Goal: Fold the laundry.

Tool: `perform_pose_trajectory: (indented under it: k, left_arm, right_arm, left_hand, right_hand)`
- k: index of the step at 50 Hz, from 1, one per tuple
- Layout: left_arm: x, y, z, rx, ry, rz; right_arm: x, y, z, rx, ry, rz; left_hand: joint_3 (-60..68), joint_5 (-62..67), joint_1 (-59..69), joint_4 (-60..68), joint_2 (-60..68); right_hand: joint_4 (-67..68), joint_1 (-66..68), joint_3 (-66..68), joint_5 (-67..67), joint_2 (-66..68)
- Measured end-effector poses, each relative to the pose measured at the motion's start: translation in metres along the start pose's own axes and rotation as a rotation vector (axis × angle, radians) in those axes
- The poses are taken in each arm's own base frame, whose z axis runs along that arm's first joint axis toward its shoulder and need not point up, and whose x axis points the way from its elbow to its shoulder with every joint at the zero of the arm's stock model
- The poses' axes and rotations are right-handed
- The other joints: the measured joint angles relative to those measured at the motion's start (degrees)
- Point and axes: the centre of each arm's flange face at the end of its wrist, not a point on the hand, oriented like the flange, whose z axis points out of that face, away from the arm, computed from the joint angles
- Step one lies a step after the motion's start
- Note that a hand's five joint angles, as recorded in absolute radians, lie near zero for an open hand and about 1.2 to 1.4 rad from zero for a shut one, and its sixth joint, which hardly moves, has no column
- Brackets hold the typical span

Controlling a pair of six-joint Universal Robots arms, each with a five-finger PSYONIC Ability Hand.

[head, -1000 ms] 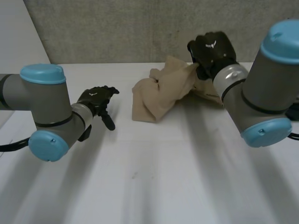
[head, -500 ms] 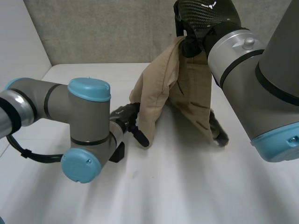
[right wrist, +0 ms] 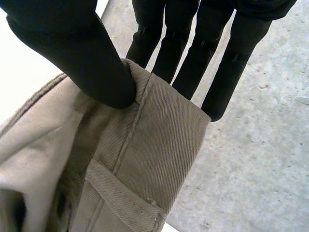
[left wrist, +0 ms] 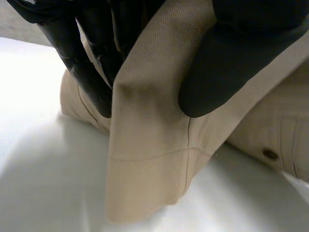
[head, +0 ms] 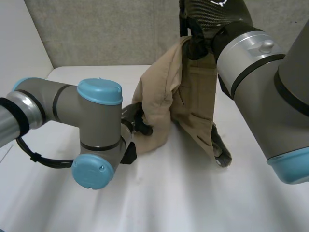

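White desk (head: 159, 193) lay beneath a tan jacket (head: 193, 101), which looked soft, floppy and best gripped at seams. The right robot hand (head: 207, 21) pinched its hem aloft; the left robot hand (head: 139, 123) pinched a lower fold.

Plain tan garment (head: 159, 96), fine twill weave; button (left wrist: 269, 154) dark, perhaps brown; table (head: 193, 193) white.

One beige twill garment (head: 198, 101), with stitched hem and one button showing: is hanging crumpled above the white table (head: 193, 193), hem uppermost, lower folds resting on the table's far half.
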Motion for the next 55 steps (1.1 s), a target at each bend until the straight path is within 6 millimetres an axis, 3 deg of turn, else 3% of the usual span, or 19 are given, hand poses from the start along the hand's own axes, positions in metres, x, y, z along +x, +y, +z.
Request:
perform_pose_trajectory:
  k: [2, 6, 7, 11, 12, 13, 15, 18, 22, 25, 29, 37, 41, 44, 47, 49, 51, 52, 55]
  left_arm:
    - [-0.002, -0.01, -0.002, 0.026, -0.01, -0.02]
    - [-0.013, -0.052, -0.014, 0.11, -0.044, -0.017]
    - [-0.02, -0.077, -0.025, 0.159, -0.063, 0.01]
    - [-0.034, -0.147, -0.066, 0.322, -0.09, 0.149]
    - [-0.035, -0.154, -0.072, 0.341, -0.091, 0.17]
    - [-0.035, -0.179, -0.094, 0.418, -0.089, 0.253]
    - [-0.032, -0.208, -0.129, 0.53, -0.084, 0.381]
    - [-0.026, -0.235, -0.169, 0.649, -0.086, 0.521]
    - [-0.025, -0.249, -0.189, 0.675, -0.09, 0.607]
    - [-0.028, -0.247, -0.182, 0.624, -0.082, 0.619]
    - [-0.034, -0.237, -0.152, 0.504, -0.067, 0.612]
    - [-0.048, -0.212, -0.066, 0.339, -0.075, 0.617]
    - [-0.045, -0.218, -0.034, 0.381, -0.074, 0.629]
    - [-0.037, -0.236, -0.02, 0.487, -0.061, 0.632]
    - [-0.021, -0.27, -0.023, 0.677, -0.04, 0.619]
    - [-0.011, -0.294, -0.034, 0.816, -0.027, 0.595]
    - [-0.003, -0.314, -0.048, 0.927, -0.017, 0.564]
    - [0.002, -0.328, -0.061, 1.008, -0.01, 0.532]
    - [0.006, -0.345, -0.082, 1.105, 0.0, 0.465]
  right_arm:
    - [0.006, 0.001, 0.002, -0.005, 0.015, -0.005]
    - [0.024, 0.006, 0.007, -0.024, 0.059, -0.043]
    - [0.036, 0.01, 0.011, -0.041, 0.084, -0.079]
    - [0.061, 0.017, 0.016, -0.077, 0.117, -0.159]
    - [0.063, 0.017, 0.016, -0.08, 0.118, -0.165]
    - [0.065, 0.017, 0.016, -0.082, 0.12, -0.171]
    - [0.077, 0.019, 0.019, -0.087, 0.114, -0.21]
    - [0.085, 0.017, 0.02, -0.082, 0.107, -0.228]
    - [0.093, 0.016, 0.021, -0.083, 0.11, -0.236]
    - [0.098, 0.02, 0.024, -0.094, 0.113, -0.236]
    - [0.099, 0.036, 0.031, -0.135, 0.099, -0.232]
    - [0.087, 0.085, 0.061, -0.17, 0.056, -0.232]
    - [0.08, 0.105, 0.088, -0.093, 0.068, -0.256]
    - [0.077, 0.106, 0.109, 0.021, 0.099, -0.285]
    - [0.078, 0.09, 0.132, 0.201, 0.166, -0.317]
    - [0.083, 0.069, 0.143, 0.347, 0.231, -0.329]
    - [0.087, 0.052, 0.148, 0.442, 0.275, -0.33]
    - [0.091, 0.033, 0.151, 0.547, 0.323, -0.323]
    - [0.095, 0.009, 0.15, 0.655, 0.363, -0.298]
  left_hand:
    - [0.06, 0.0, 0.0, 0.0, 0.06]
    - [0.06, 0.0, 0.0, 0.0, 0.07]
    - [0.06, 0.0, 0.0, 0.0, 0.07]
    - [0.06, 0.0, 0.0, 0.01, 0.07]
    - [0.06, 0.0, 0.0, 0.01, 0.07]
    - [0.06, 0.0, 0.0, 0.01, 0.07]
    - [0.07, 0.0, 0.0, 0.02, 0.07]
    - [0.12, 0.0, 0.0, 0.03, 0.14]
    - [0.21, 0.0, 0.0, 0.2, 0.22]
    - [0.21, 0.0, 0.0, 0.21, 0.22]
    - [0.21, 0.0, 0.0, 0.22, 0.22]
    - [0.21, 0.0, -0.01, 0.23, 0.22]
    - [0.24, 0.0, -0.01, 0.23, 0.24]
    - [0.27, 0.0, -0.01, 0.23, 0.25]
    - [0.27, 0.0, -0.01, 0.24, 0.27]
    - [0.27, 0.0, -0.01, 0.24, 0.27]
    - [0.27, 0.0, -0.01, 0.24, 0.27]
    - [0.27, 0.0, -0.01, 0.24, 0.27]
    - [0.27, 0.0, -0.01, 0.24, 0.27]
  right_hand:
    - [0.0, 0.0, 0.0, 0.0, 0.0]
    - [0.0, 0.0, 0.0, 0.0, 0.0]
    - [0.0, 0.0, 0.0, 0.0, 0.0]
    - [0.0, 0.0, 0.0, 0.0, 0.0]
    - [0.0, 0.0, 0.0, 0.0, 0.0]
    - [0.0, 0.0, 0.01, 0.0, 0.0]
    - [0.0, 0.0, 0.0, 0.0, 0.0]
    - [0.0, 0.0, 0.01, 0.0, 0.0]
    - [0.0, 0.0, 0.01, 0.01, 0.0]
    - [0.0, 0.0, 0.0, 0.0, 0.0]
    - [0.0, 0.0, 0.0, 0.0, 0.0]
    - [0.0, 0.0, 0.0, 0.0, 0.0]
    - [0.0, 0.0, 0.0, 0.0, 0.0]
    - [0.0, 0.0, 0.0, 0.0, 0.0]
    - [0.01, 0.0, 0.01, 0.0, 0.0]
    - [0.01, 0.0, 0.0, 0.0, 0.0]
    - [0.01, 0.0, 0.0, 0.0, 0.0]
    - [0.01, 0.0, 0.0, 0.0, 0.0]
    - [0.01, 0.0, 0.0, 0.0, 0.0]
